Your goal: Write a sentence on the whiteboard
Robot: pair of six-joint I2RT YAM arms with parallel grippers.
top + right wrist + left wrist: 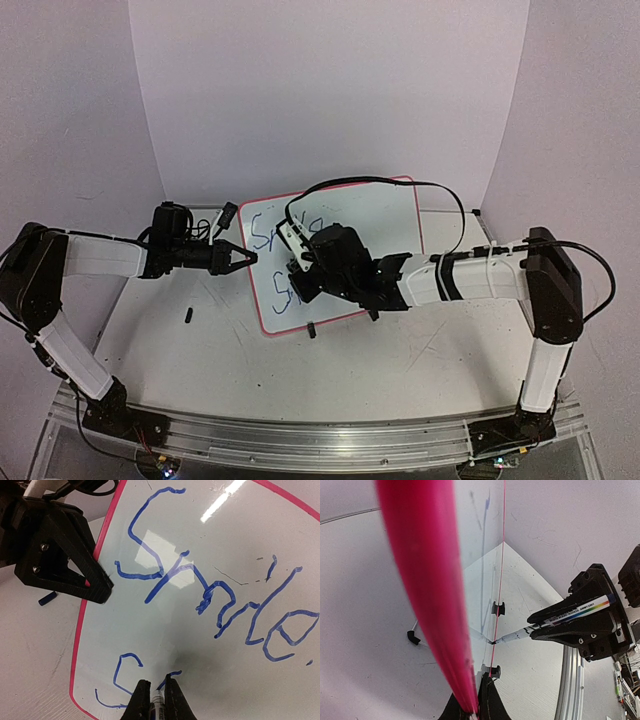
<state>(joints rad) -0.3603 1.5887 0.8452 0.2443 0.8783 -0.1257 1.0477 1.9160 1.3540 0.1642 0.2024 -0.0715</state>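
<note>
The whiteboard (385, 215) with its red-pink frame lies tilted at mid-table. It reads "Smile" in blue, with an "S" and the start of another stroke below. My left gripper (245, 258) is shut on the board's left frame edge (420, 580), its fingertips (475, 707) pinching the rim. My right gripper (300, 275) is shut on a white marker (158, 705) and holds it against the board's lower left (150, 645). In the left wrist view the marker (570, 614) slants down with its tip touching the board. The left gripper's black fingers (65, 555) show at the board's left edge.
A small dark marker cap (189, 316) lies on the table left of the board and also shows in the right wrist view (47, 599). Black clip feet (497, 608) sit on the board's near edge. The metal rail (320, 440) runs along the table front.
</note>
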